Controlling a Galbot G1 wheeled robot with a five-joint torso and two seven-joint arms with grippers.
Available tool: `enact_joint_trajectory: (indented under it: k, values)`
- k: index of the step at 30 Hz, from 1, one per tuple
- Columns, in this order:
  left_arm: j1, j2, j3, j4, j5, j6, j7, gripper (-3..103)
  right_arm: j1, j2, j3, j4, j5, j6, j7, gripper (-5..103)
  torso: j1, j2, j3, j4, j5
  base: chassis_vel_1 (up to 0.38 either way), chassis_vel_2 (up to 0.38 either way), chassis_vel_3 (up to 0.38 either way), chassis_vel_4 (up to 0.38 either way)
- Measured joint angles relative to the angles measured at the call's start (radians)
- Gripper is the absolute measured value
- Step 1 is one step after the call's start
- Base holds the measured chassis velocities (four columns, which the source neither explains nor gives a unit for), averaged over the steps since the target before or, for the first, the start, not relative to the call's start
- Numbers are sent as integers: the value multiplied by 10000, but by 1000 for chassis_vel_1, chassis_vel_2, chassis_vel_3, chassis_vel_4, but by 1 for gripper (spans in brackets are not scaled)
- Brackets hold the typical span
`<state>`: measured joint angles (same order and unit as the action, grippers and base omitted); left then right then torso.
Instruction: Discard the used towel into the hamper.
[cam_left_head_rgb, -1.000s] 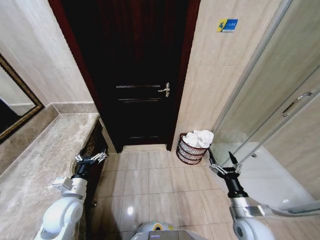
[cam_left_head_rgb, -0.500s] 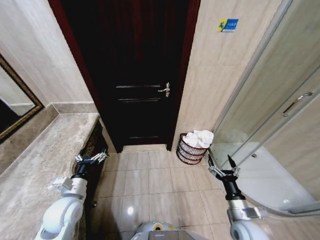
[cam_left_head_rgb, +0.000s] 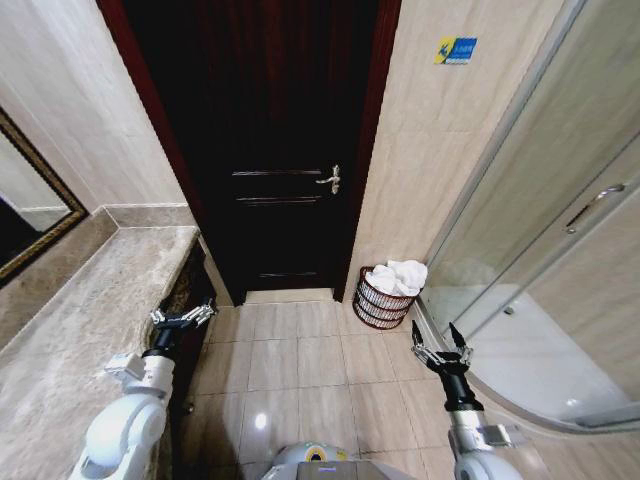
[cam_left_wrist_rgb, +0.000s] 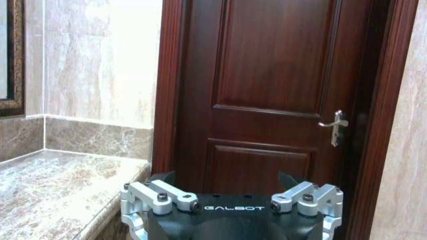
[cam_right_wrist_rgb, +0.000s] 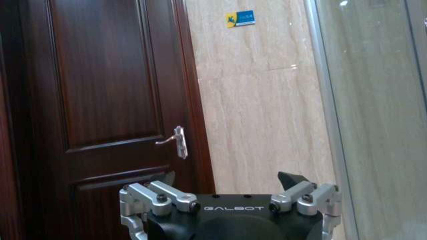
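Towel (cam_left_head_rgb: 397, 274) sits in your hamper (cam_left_head_rgb: 382, 303) by the door (cam_left_head_rgb: 270, 150); your right gripper (cam_left_head_rgb: 441, 349), fingers apart and empty, hangs nearer you, just right of it. Left gripper (cam_left_head_rgb: 183, 317) waits, spread, at the counter (cam_left_head_rgb: 90, 320).

You've got one hamper (cam_left_head_rgb: 384, 298) with one white towel (cam_left_head_rgb: 396, 276) in it, one dark door (cam_left_head_rgb: 265, 150) with one handle (cam_left_head_rgb: 330, 180), two grippers, left (cam_left_head_rgb: 183, 318) and right (cam_left_head_rgb: 440, 350), and one blue sticker (cam_left_head_rgb: 455, 50).
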<state>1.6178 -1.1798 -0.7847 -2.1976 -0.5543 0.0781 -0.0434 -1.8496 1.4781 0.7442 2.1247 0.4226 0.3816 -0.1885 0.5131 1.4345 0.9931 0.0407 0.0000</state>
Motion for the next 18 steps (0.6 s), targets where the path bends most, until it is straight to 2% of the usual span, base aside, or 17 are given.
enact_joint_trajectory:
  k: [18]
  values:
    - [0, 0, 0, 0, 0, 0, 0, 100, -1, -9, 9, 16, -4, -14, 15, 100, 0, -1, 0, 0, 0, 0, 0, 0, 0]
